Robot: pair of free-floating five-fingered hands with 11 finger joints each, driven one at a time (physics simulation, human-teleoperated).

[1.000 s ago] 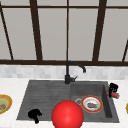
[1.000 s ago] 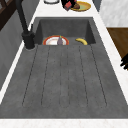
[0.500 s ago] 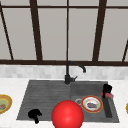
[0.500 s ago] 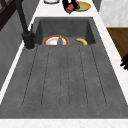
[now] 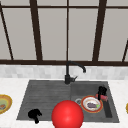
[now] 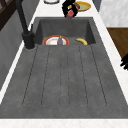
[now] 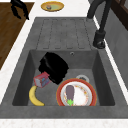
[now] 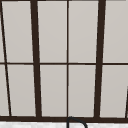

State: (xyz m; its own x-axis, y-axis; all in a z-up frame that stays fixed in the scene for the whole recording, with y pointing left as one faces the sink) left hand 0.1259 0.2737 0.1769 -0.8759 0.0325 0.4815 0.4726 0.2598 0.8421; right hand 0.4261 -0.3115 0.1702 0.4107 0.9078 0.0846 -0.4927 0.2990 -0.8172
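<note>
window point(image 8: 67, 60): dark-framed panes behind the sink, runs along the back wall
sink point(image 5: 45, 92): dark grey, ribbed drainboard on the left, basin on the right
faucet point(image 5: 68, 72): black, curved spout, at the back edge between drainboard and basin
red ball point(image 5: 67, 115): big, at the front edge of the sink in the front view, near the middle
right hand point(image 7: 53, 67): raised above the basin, fingers curled round the small red box, holding it; in the front view it sits at the right side of the basin
left hand point(image 5: 34, 114): hangs over the front left corner of the drainboard, fingers hanging loose and bent, nothing in it
plate point(image 7: 76, 93): white with red-orange rim, on the basin floor, below the right hand
yellow bowl point(image 5: 3, 103): on the counter left of the sink, some food in it, well apart from both hands
banana point(image 7: 35, 96): yellow, on the basin floor at the front wall side, below the red box
eggplant point(image 7: 70, 93): small, purple with green stem end, lying on the plate
small red box point(image 7: 42, 80): gripped by the right hand, tilted, above the banana and the plate
drain point(image 7: 82, 78): round metal ring, on the basin floor, partly behind the plate
</note>
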